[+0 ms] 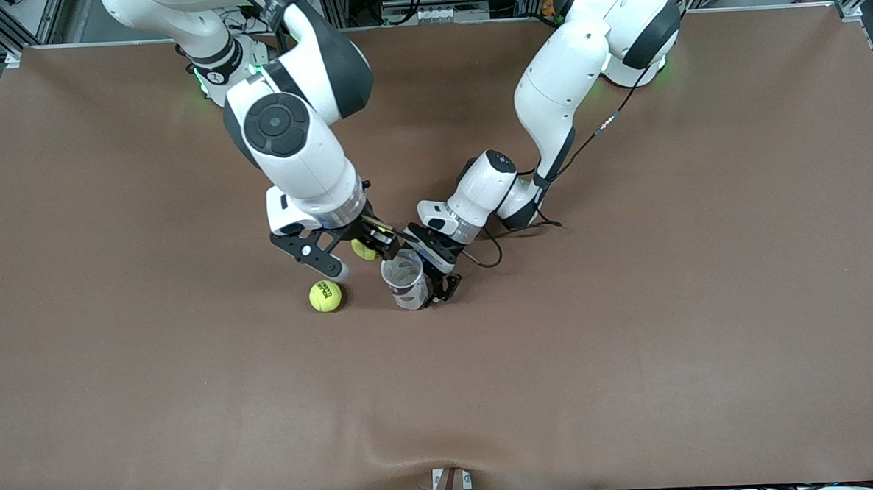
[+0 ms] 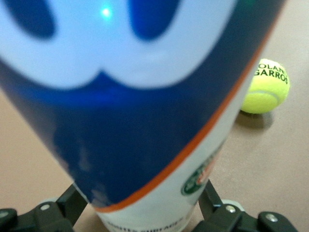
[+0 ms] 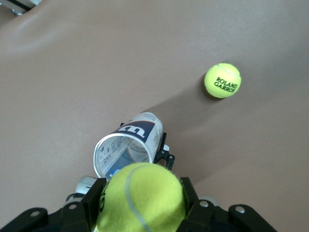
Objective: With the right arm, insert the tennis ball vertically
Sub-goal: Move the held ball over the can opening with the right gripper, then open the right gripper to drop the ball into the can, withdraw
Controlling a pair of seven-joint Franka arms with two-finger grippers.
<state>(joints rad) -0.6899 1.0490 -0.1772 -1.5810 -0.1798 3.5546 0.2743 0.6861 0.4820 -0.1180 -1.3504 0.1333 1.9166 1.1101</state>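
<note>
- Brown bench (image 1: 633, 354) has lots of bare room all around the middle.
- The right gripper (image 1: 367, 249) jaws pinch a yellow tennis ball (image 3: 141, 198) just to the side of the can's open mouth.
- The left gripper (image 1: 438, 278) jaws sit spread around the upright clear can (image 1: 406, 279).
- A second ball (image 1: 325, 295) lies beside the can, toward the right arm's end.
</note>
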